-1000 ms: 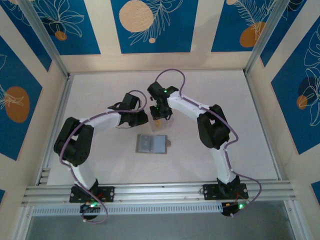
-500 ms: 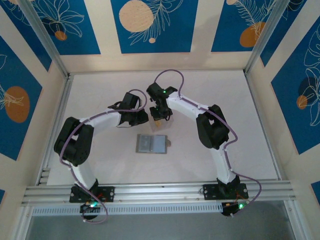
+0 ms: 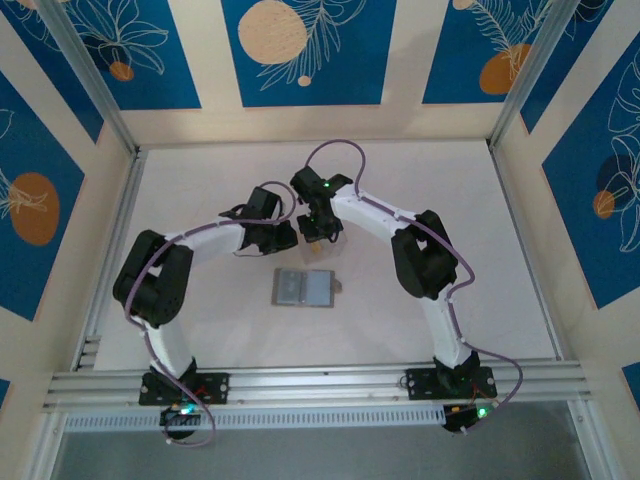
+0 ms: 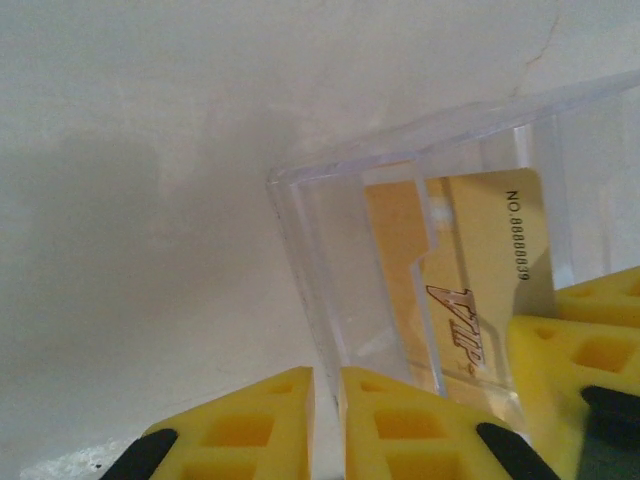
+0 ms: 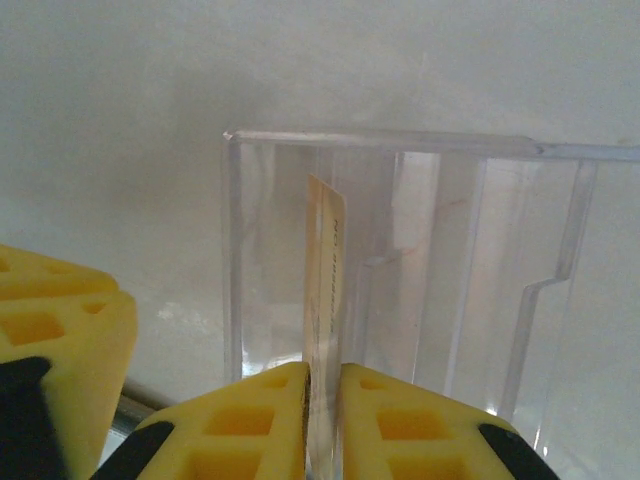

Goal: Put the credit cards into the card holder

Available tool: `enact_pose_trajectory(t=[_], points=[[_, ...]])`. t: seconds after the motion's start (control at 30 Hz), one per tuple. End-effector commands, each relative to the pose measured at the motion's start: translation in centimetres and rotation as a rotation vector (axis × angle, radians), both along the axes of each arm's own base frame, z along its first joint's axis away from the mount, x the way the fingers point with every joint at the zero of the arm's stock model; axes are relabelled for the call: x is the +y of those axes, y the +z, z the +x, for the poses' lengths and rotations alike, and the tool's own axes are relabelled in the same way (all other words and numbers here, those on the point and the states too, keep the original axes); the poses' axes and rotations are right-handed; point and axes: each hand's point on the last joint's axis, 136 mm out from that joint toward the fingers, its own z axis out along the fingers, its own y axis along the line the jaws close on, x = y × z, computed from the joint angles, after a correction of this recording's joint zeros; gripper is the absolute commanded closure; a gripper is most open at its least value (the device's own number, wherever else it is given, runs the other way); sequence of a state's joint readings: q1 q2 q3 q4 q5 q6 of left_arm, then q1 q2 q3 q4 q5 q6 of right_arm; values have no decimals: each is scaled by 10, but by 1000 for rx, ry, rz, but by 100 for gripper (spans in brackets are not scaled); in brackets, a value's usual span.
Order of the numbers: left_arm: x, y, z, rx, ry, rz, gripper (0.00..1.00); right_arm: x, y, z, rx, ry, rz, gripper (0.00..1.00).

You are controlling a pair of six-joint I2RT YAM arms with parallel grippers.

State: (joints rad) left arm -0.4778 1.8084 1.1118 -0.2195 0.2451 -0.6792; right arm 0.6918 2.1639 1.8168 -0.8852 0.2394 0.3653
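The left gripper (image 4: 327, 420) is pinching the clear case (image 4: 345, 260) wall. The right gripper (image 5: 322, 420) is pinching a tan card (image 5: 325, 270) inside that case. The grey wallet (image 3: 303, 288) is lying near the case.

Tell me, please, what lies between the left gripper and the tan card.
Only plastic of the clear case: in the left wrist view the left gripper clamps its side wall, and the card stands behind its clear panels.

White tabletop (image 3: 190, 190), aluminium rail (image 3: 320, 383) at near edge; cream walls (image 3: 403, 70), blue floral panels (image 3: 340, 70).
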Motion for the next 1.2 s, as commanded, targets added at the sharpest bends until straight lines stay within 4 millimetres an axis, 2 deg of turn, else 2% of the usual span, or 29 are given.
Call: enact_pose_trajectory(t=[0.0, 0.63, 0.8, 0.9, 1.03, 1.17], points=[[-5, 6, 6, -11, -8, -25, 86, 9, 11, -3, 7, 23, 43, 82], [0, 12, 4, -24, 9, -17, 87, 11, -13, -3, 50, 25, 15, 80], [5, 16, 3, -32, 23, -10, 87, 12, -15, -3, 55, 30, 17, 82], [7, 21, 3, -40, 29, -8, 87, 11, -16, -3, 59, 29, 13, 87], [15, 26, 3, -50, 44, 0, 87, 12, -7, -2, 48, 30, 30, 96], [25, 37, 1, -65, 50, 2, 87, 12, 17, 4, 11, 27, 61, 100]])
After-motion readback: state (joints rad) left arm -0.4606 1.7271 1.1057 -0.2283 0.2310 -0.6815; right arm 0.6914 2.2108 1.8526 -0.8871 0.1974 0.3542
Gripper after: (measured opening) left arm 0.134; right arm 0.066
